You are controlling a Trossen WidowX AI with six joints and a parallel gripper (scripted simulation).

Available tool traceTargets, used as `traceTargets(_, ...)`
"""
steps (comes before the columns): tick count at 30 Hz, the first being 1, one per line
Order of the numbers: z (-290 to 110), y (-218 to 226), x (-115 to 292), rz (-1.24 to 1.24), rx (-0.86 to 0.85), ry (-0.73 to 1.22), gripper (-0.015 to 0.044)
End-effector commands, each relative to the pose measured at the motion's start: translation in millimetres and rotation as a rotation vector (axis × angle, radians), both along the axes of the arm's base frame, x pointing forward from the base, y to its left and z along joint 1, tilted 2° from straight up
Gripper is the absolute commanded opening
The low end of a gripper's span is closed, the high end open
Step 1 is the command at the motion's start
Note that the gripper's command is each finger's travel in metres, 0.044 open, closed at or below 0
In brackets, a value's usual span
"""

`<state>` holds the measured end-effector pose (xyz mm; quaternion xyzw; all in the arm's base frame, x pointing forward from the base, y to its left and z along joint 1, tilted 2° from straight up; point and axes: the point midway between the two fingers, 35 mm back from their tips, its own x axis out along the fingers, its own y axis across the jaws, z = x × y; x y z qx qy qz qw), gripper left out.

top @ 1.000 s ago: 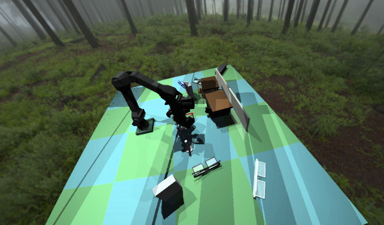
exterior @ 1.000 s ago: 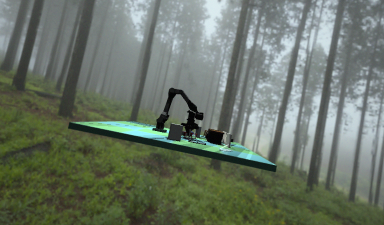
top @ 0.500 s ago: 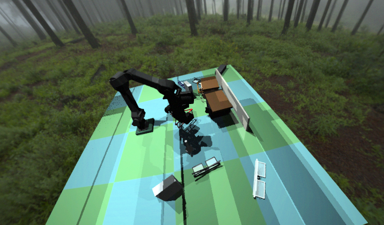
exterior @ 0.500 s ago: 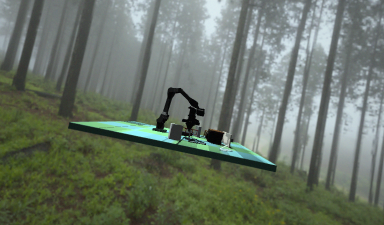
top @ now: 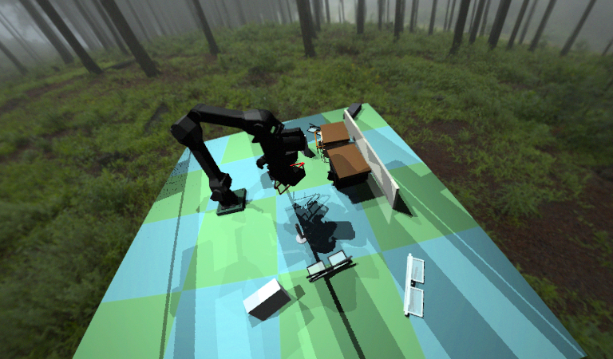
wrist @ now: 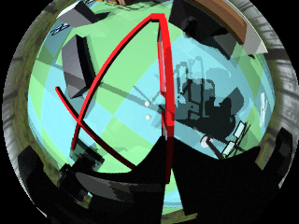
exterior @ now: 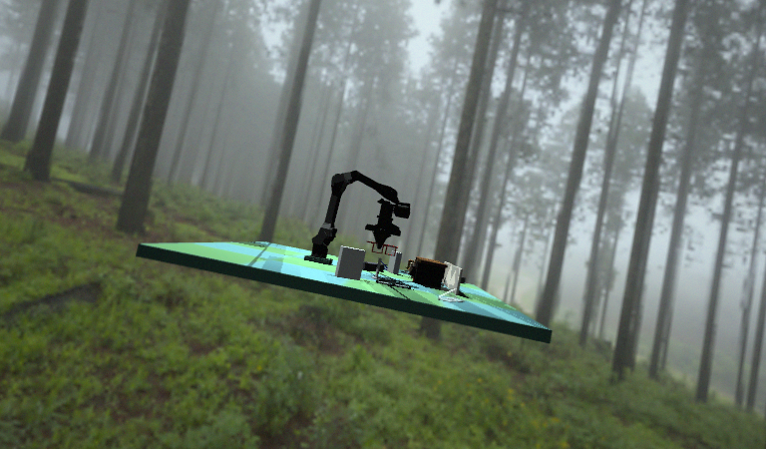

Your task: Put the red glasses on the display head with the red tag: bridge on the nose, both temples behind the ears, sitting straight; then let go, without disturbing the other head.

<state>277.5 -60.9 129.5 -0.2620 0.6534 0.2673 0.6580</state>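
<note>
My gripper (top: 289, 173) (exterior: 383, 242) (wrist: 164, 140) is shut on the red glasses (top: 300, 166) (exterior: 383, 246) (wrist: 163, 69) and holds them above the table. The thin red frame hangs below the fingers; in the wrist view its temples spread out to the left. Two dark blocks with brown tops, which I take for the display heads, stand to the right of the gripper: a nearer one (top: 348, 161) (wrist: 208, 9) and a farther one (top: 334, 132). I cannot make out a red tag on either. The glasses are apart from both.
A long white panel (top: 373, 159) stands behind the blocks. Orange glasses (top: 319, 146) and a blue pair (top: 313, 129) lie near the far block. A black pair (top: 329, 265), a white pair (top: 413, 288), a white-topped box (top: 266, 298) and a small white-footed post (top: 300, 238) are on the near table.
</note>
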Motion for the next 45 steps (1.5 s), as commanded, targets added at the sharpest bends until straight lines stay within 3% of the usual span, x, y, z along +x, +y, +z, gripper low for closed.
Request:
traceTargets(1, 3.3, -5.1, 0.0, -0.047, -0.004, 0.0, 0.0)
traceTargets(32, 3.9, -139.7, -34.5, -1.532, -0.012, 0.003, 0.0)
traceTargets(45, -14.4, -143.6, -34.9, -1.564, -0.012, 0.003, 0.0)
